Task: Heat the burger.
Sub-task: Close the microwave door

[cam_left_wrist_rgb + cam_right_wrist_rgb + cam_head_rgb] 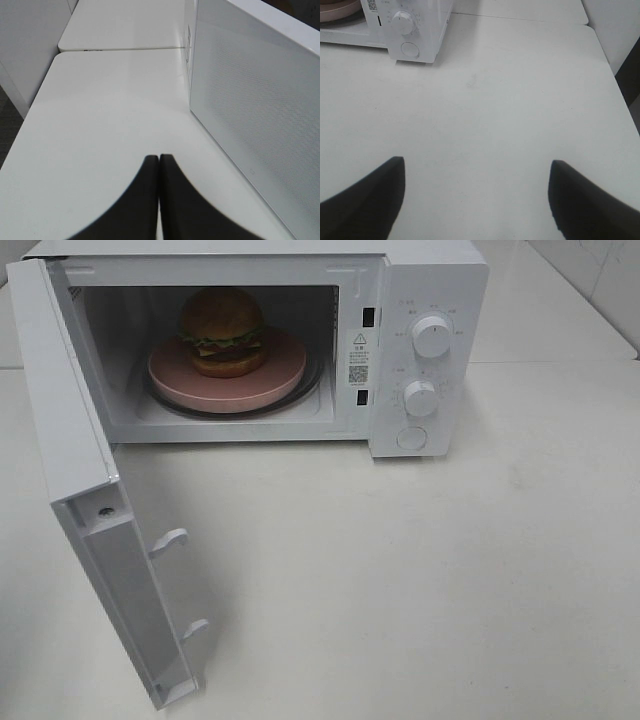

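The burger (223,330) sits on a pink plate (228,372) inside the open white microwave (430,280), on its glass turntable. The microwave door (85,490) swings wide toward the front left. Neither gripper shows in the exterior high view. In the left wrist view my left gripper (159,157) is shut, its black fingers pressed together with nothing between them, just outside the door's outer face (255,105). My right gripper (477,165) stands open and empty above the bare table, with the microwave's control panel (405,22) ahead of it.
Two knobs (432,335) and a round button (411,438) are on the microwave's right panel. Two white latch hooks (170,540) stick out of the door's inner edge. The white table (450,580) stretches in front and to the right; its edge shows in both wrist views.
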Controlling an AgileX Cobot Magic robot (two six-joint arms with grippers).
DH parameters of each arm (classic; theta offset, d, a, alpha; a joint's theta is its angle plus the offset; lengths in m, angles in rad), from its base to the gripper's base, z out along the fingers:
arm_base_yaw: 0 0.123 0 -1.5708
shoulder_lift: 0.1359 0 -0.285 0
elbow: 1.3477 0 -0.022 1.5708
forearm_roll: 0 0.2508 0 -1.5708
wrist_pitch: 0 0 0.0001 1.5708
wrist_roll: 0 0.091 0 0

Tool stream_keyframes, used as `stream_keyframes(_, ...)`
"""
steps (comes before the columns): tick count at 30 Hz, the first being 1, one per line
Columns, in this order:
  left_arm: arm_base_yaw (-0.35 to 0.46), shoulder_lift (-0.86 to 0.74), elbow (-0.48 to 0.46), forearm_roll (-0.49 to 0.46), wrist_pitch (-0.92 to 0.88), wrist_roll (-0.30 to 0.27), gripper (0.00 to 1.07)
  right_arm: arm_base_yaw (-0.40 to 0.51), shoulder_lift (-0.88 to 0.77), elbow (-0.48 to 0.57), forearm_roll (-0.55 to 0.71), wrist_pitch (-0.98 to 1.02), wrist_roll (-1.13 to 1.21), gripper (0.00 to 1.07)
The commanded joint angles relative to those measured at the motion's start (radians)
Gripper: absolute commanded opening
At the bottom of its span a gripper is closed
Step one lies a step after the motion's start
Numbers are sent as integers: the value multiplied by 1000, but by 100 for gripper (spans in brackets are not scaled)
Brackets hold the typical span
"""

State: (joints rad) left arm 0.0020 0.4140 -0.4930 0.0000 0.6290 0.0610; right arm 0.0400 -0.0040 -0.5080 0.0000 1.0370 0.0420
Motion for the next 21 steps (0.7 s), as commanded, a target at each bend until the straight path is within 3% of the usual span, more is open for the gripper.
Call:
stream_keyframes(1, -7, 50, 44, 0, -138, 2, 0, 2, -26, 2, 0, -4, 4, 76)
stream_keyframes(7, -7, 137, 135, 0, -413, 2, 0, 2, -26, 2, 0, -4, 4, 76)
stream_keyframes(8, -7, 169, 177, 0, -552, 1, 0, 2, -26, 2, 0, -4, 4, 76)
stream_keyframes(10, -7, 183, 194, 0, -611, 1, 0, 2, -26, 2, 0, -4, 4, 76)
stream_keyframes(11, -7, 224, 232, 6, -737, 1, 0, 2, -26, 2, 0, -4, 4, 76)
stream_keyframes(14, -7, 246, 252, 6, -801, 1, 0, 2, -26, 2, 0, -4, 4, 76)
stream_keyframes(17, -7, 371, 317, 26, -1043, 1, 0, 2, -26, 2, 0, -4, 4, 76)
stream_keyframes(21, -7, 465, 325, 61, -1120, -1, 0, 2, -26, 2, 0, -4, 4, 76)
